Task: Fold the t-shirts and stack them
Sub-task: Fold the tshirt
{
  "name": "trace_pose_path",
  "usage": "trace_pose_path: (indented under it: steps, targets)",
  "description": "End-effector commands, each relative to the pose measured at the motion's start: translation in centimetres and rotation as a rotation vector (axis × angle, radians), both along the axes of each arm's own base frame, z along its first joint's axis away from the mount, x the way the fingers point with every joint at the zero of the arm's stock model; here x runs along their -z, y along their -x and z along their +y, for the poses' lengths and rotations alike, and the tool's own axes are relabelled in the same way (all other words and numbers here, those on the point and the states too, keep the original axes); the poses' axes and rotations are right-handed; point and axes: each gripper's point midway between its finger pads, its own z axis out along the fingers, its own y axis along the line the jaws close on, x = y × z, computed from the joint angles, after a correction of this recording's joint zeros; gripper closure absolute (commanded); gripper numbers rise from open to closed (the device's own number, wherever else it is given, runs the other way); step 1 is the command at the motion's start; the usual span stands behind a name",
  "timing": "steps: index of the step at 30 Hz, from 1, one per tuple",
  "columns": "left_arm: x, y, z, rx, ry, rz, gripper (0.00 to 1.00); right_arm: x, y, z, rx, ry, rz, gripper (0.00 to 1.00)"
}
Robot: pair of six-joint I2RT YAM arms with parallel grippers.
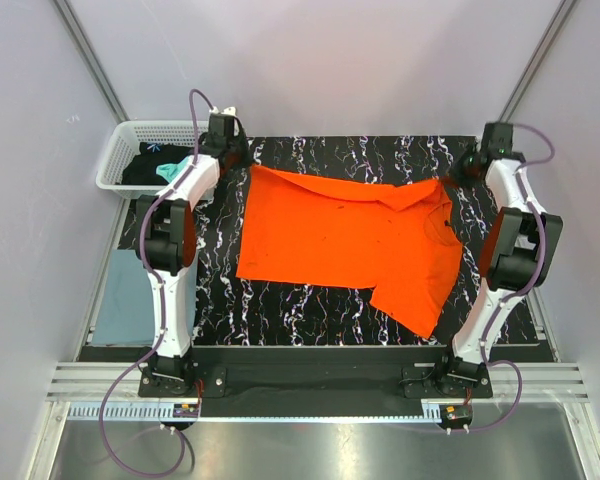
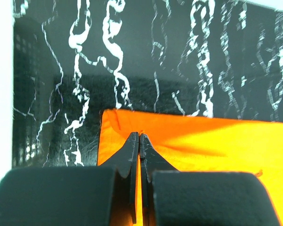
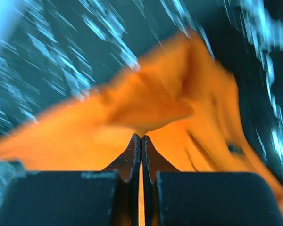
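The bright orange t-shirt [image 1: 340, 235] lies spread across the black marbled mat [image 1: 310, 310], its collar toward the right and one sleeve hanging toward the near right. My left gripper [image 1: 243, 163] is at the shirt's far left corner, shut on the orange cloth [image 2: 217, 141] pinched at its tips [image 2: 139, 136]. My right gripper [image 1: 458, 176] is at the far right corner by the collar, shut on a raised fold of the orange cloth [image 3: 146, 103] at its tips [image 3: 141, 137]; that view is blurred.
A white lattice basket [image 1: 120, 150] stands at the far left, holding a black tee [image 1: 148, 166] and a teal one [image 1: 170, 171]. A slate grey-blue tee [image 1: 125, 295] lies flat on the left part of the mat, beside the left arm. Grey walls close in on both sides.
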Motion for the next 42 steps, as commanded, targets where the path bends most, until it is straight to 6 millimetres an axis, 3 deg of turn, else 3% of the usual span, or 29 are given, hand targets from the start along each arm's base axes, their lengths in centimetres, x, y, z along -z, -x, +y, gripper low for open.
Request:
trace_pose_path:
  steps: [1,2,4,5,7,8,11,12,14,15,17,18,19,20,22,24,26,28,29,31,32,34,35,37,38,39,41,42]
  targets:
    - [-7.4,-2.5,0.3,-0.02,0.033,-0.175,1.0,-5.8,-4.9,-1.3,0.048,0.011,-0.175,1.0]
    - [-8.1,-2.6,0.3,-0.02,0.037,-0.188,1.0,-8.1,-6.3,-1.5,0.052,0.018,-0.233,1.0]
    - [-10.2,-2.7,0.3,-0.021,0.043,-0.228,1.0,-9.6,-7.4,-2.0,0.072,0.014,-0.27,1.0]
    - [-11.7,-2.6,0.3,-0.022,0.047,-0.255,1.0,-12.1,-8.1,-2.2,0.077,0.021,-0.326,1.0]
    - [-14.4,-2.3,0.4,-0.022,0.043,-0.307,1.0,-14.5,-8.8,-2.5,0.083,0.033,-0.381,1.0]
    - [-17.2,-1.8,0.7,-0.021,0.042,-0.359,1.0,-17.1,-9.1,-2.6,0.085,0.049,-0.439,1.0]
    - [-22.9,-0.7,1.4,-0.012,0.002,-0.481,1.0,-22.9,-9.1,-3.3,0.087,0.119,-0.565,1.0]
    - [-26.3,0.3,1.8,-0.012,-0.017,-0.549,1.0,-24.5,-8.8,-3.5,0.088,0.143,-0.599,1.0]
    - [-30.1,1.7,2.5,-0.029,-0.037,-0.625,1.0,-27.3,-8.3,-4.0,0.1,0.196,-0.657,1.0]
    - [-33.9,3.3,2.8,-0.027,-0.042,-0.702,1.0,-28.9,-7.7,-4.0,0.104,0.209,-0.686,1.0]
    - [-37.2,5.0,2.8,-0.009,-0.034,-0.766,1.0,-31.0,-6.9,-3.8,0.106,0.216,-0.732,1.0]
    - [-40.6,7.1,2.7,0.002,-0.013,-0.834,1.0,-32.7,-5.9,-3.7,0.114,0.218,-0.766,1.0]
    - [-42.0,8.0,2.7,0.009,-0.001,-0.861,1.0,-32.8,-5.9,-3.7,0.12,0.216,-0.787,1.0]
    - [-43.5,9.0,2.7,0.011,0.008,-0.892,1.0,-34.8,-4.8,-3.5,0.132,0.221,-0.839,1.0]
    - [-47.0,12.0,3.1,0.002,0.022,-0.965,1.0,-35.9,-4.1,-3.5,0.153,0.217,-0.869,1.0]
    - [-48.4,13.5,3.2,0.002,0.024,-0.997,1.0,-38.7,-2.2,-2.4,0.133,0.193,-0.93,1.0]
    - [-49.4,15.5,3.7,-0.007,0.025,-1.016,1.0,-40.3,-1.3,-1.8,0.128,0.164,-0.971,1.0]
    - [-49.1,16.4,3.7,-0.009,0.035,-1.005,1.0,-41.2,-0.2,-1.1,0.115,0.134,-0.986,1.0]
    - [-49.9,17.9,3.9,-0.011,0.05,-1.023,1.0,-41.7,0.3,-0.8,0.114,0.125,-0.995,1.0]
    - [-49.8,18.7,3.8,-0.006,0.063,-1.019,1.0,-43.8,2.6,-0.1,0.117,0.107,-1.042,1.0]
    - [-50.7,20.1,3.9,-0.005,0.077,-1.038,1.0,-45.6,4.5,0.4,0.117,0.103,-1.082,1.0]
    - [-51.4,21.5,3.9,0.003,0.091,-1.057,1.0,-47.1,6.4,0.9,0.116,0.099,-1.118,1.0]
    - [-52.2,22.9,4.1,0.004,0.102,-1.078,1.0,-49.0,8.7,1.4,0.113,0.106,-1.165,1.0]
    - [-53.1,24.7,4.4,-0.001,0.12,-1.103,1.0,-50.4,10.9,1.9,0.107,0.109,-1.204,1.0]
    - [-53.4,25.5,4.5,-0.006,0.132,-1.109,1.0,-52.0,13.3,2.3,0.112,0.117,-1.25,1.0]
    - [-54.4,27.4,4.8,-0.004,0.144,-1.141,1.0,-52.7,14.4,2.6,0.112,0.118,-1.271,1.0]
    - [-54.9,28.9,4.8,0.004,0.159,-1.163,1.0,-54.4,17.3,3.0,0.12,0.129,-1.326,1.0]
    - [-55.1,30.1,5.0,0.008,0.163,-1.177,1.0,-54.9,18.0,3.1,0.122,0.132,-1.341,1.0]
